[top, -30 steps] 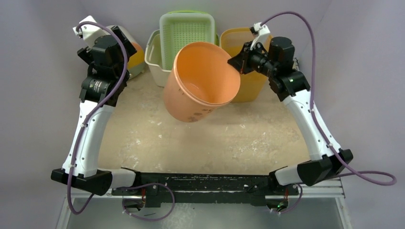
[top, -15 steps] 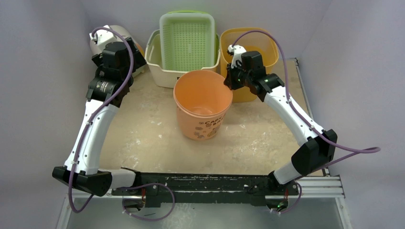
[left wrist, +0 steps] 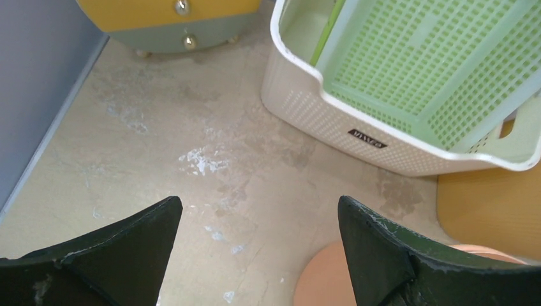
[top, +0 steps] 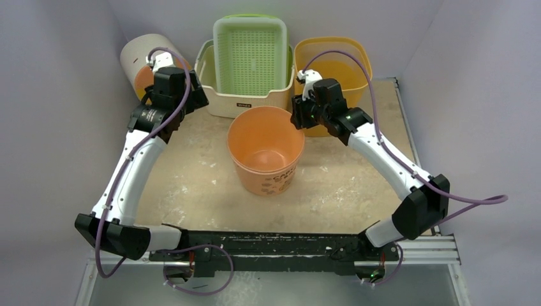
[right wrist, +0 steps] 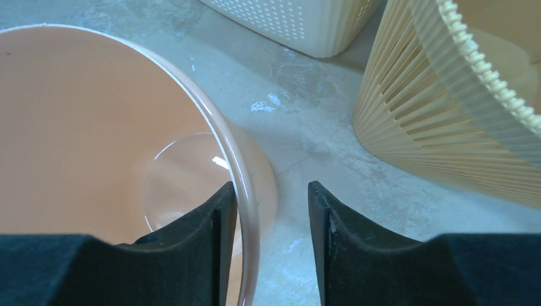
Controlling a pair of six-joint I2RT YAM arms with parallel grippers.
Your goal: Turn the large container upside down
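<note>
The large orange container [top: 265, 150] stands upright on the table, mouth up, with print on its near side. My right gripper [top: 298, 120] straddles its right rim. In the right wrist view [right wrist: 271, 188] the jaws are open: the rim [right wrist: 245, 185] lies against the inner finger, with a clear gap to the outer one. My left gripper [top: 193, 100] is open and empty [left wrist: 258, 207] above the bare table left of the container. An edge of the container [left wrist: 325, 280] shows at the bottom of the left wrist view.
A white basket [top: 214, 95] holding a green perforated tray [top: 249, 44] stands behind the container. A yellow ribbed basket [top: 344, 57] stands back right, close to my right gripper. A white and orange drum [top: 137, 60] lies back left.
The container came down from a tilted hold in the air to standing upright on the table. My right gripper came down with it and its jaws loosened. My left arm swung in towards the middle.
</note>
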